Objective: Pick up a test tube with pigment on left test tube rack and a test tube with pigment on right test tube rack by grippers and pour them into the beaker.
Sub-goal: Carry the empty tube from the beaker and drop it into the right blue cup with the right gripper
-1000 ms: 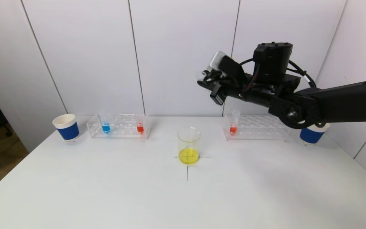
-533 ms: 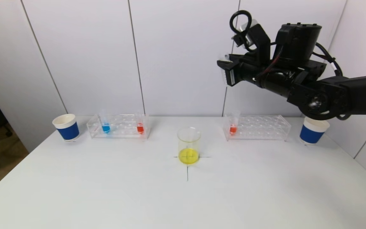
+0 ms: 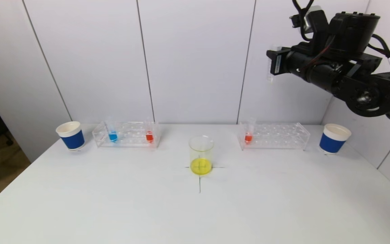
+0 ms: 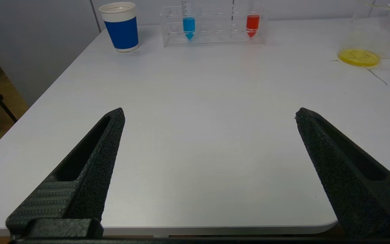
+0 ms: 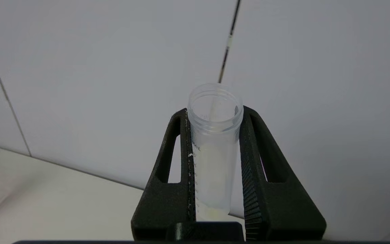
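My right gripper (image 3: 272, 64) is high above the right test tube rack (image 3: 276, 135), shut on a nearly empty clear test tube (image 3: 269, 67), held upright; it also shows in the right wrist view (image 5: 213, 149) between the fingers (image 5: 252, 162). The beaker (image 3: 201, 155) stands at the table's middle with yellow liquid in its bottom. The right rack holds a tube with red pigment (image 3: 248, 135). The left rack (image 3: 127, 135) holds a blue tube (image 3: 112, 135) and a red tube (image 3: 149, 135). My left gripper (image 4: 208, 118) is open and empty, low by the table's near left edge.
A blue paper cup (image 3: 70, 135) stands left of the left rack and another blue cup (image 3: 333, 138) right of the right rack. A black cross is marked on the white table (image 3: 195, 210) under the beaker. White wall panels stand behind.
My right arm has lifted and swung right, away from above the beaker, turning the held tube from tilted back to upright. Nothing else has moved.
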Available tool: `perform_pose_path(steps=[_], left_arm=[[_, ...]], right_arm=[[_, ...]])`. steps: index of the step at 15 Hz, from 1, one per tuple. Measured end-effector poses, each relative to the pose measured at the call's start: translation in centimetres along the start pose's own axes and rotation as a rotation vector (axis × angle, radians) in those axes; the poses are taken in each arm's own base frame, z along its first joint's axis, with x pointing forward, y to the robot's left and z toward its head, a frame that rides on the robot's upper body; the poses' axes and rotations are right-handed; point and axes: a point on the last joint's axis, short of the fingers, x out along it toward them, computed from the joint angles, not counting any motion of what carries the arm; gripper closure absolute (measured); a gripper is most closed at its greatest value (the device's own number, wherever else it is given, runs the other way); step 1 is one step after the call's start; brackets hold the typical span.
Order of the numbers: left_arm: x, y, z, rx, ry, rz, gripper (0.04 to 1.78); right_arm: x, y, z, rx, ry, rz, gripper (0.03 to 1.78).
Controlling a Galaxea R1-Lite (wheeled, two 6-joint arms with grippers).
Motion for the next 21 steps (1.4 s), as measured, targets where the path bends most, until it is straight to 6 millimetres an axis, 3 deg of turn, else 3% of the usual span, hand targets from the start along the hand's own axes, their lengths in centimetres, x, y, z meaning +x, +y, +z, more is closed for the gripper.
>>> perform_pose_path(steps=[4, 12, 16, 21], left_arm=[[0.0, 0.0, 0.0, 0.000, 0.000, 0.000, 0.06], [0.0, 0.0, 0.0, 0.000, 0.000, 0.000, 0.06], [0.0, 0.0, 0.0, 0.000, 0.000, 0.000, 0.06], [0.0, 0.0, 0.0, 0.000, 0.000, 0.000, 0.06]], right_arm=[[-0.7, -4.9, -0.5, 0.037, 0.093, -0.123, 1.36], [-2.5, -15.2, -1.4, 0.041, 0.118, -0.343, 1.36], [-3.3, -17.7, -2.7, 0.064, 0.149, -0.371, 1.36], [-3.3, -18.8, -5.2, 0.094, 0.205, -0.395, 1.36]])
